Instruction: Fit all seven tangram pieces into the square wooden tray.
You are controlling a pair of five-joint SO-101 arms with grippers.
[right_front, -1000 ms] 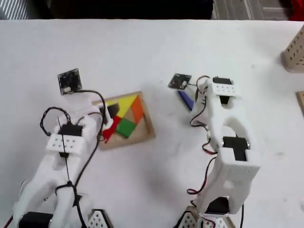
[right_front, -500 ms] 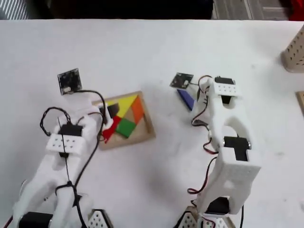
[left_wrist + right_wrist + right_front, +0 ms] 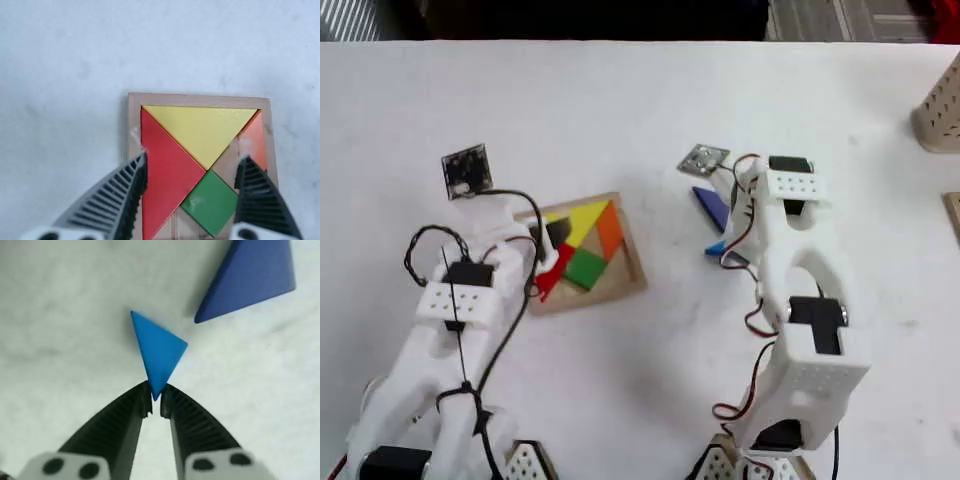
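High view, starting from the left: the left arm leans in over the white table [image 3: 620,110], and the left gripper [image 3: 546,262] hangs above the left edge of the tray [image 3: 632,280]. The tray lies a little askew, just left of the table's middle.

The left wrist view shows the jaws spread wide. One finger [image 3: 125,195] is over the tray's side rim by the red triangle [image 3: 167,175], and the other is over the orange piece [image 3: 252,140] on the opposite side. They grip nothing; the tray is simply below them.

Inside the tray, the red triangle runs along one side. The yellow triangle [image 3: 200,125] fills the far side, its point meeting the red one near the centre. The green square [image 3: 210,200] sits with a corner at that point and one edge flush against the red. The orange piece lies against the remaining side. A patch of bare wood shows between yellow, orange and green.

Well to the right of the tray, close by the right arm, two pieces lie outside it. The dark blue piece [image 3: 712,208] rests on the table, and the light blue triangle [image 3: 717,247] is just nearer to the arm's base.

In the right wrist view the right gripper [image 3: 156,392] is drawn in narrow, nipping one corner of the light blue triangle between its tips. The rest of the triangle sticks out ahead of the jaws. I cannot tell whether it lies flat or is raised off the table. The dark blue piece is near it but apart.

At the far right edge of the table stands a perforated block [image 3: 940,110].
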